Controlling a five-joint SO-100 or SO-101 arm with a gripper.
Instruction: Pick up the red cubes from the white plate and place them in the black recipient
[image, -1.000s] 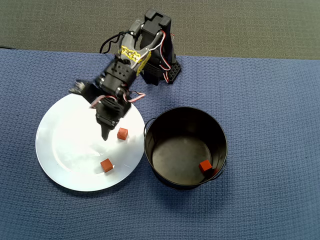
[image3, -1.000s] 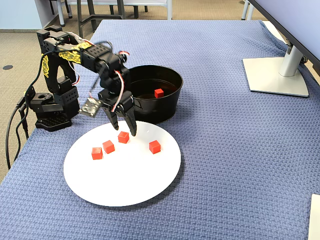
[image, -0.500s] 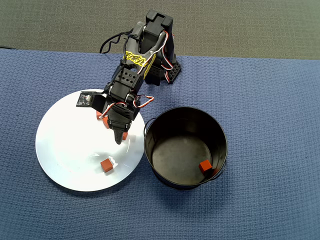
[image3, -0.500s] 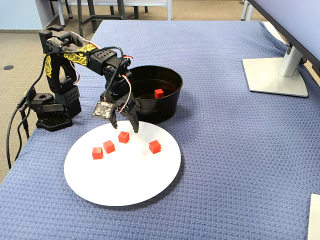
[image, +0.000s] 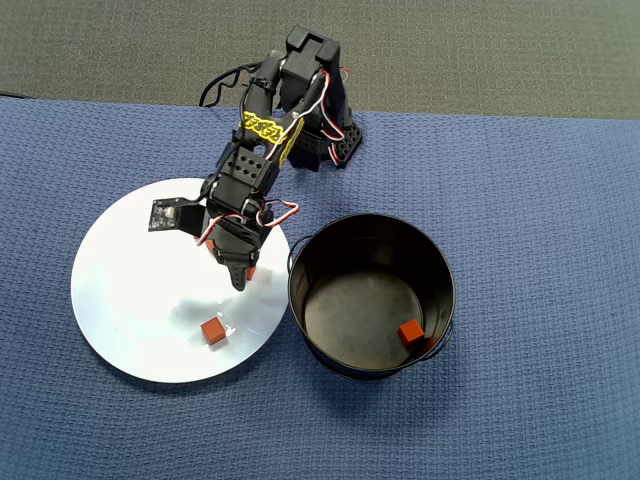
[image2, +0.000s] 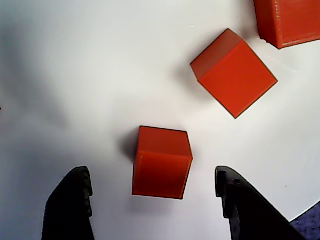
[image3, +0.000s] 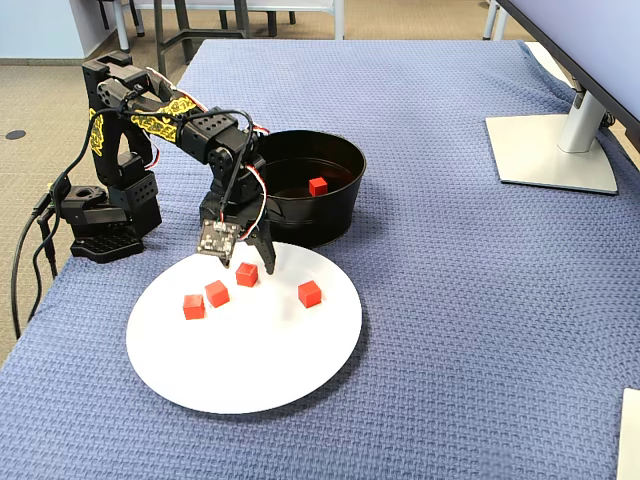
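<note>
The white plate (image3: 250, 365) lies on the blue cloth and carries several red cubes. My gripper (image3: 248, 262) hangs low over its far side, open. In the wrist view the gripper (image2: 153, 176) straddles one cube (image2: 161, 162), which touches neither finger. Two more cubes (image2: 233, 71) (image2: 287, 20) lie beyond it on the plate (image2: 75, 75). The fixed view shows that cube (image3: 247, 274) with others at its left (image3: 217, 293) (image3: 194, 307) and right (image3: 309, 293). The black recipient (image3: 340, 215) holds one cube (image3: 318, 186). In the overhead view the arm hides most cubes; one (image: 211, 329) shows.
The arm's base (image3: 100, 225) stands at the table's left edge in the fixed view, with cables trailing off the edge. A grey monitor stand (image3: 550, 150) sits far right. In the overhead view the pot (image: 440, 262) nearly touches the plate (image: 130, 300).
The gripper has dropped closer to the plate and shifted toward the pot side, so its open fingers now sit on either side of one cube. No cube has moved.
</note>
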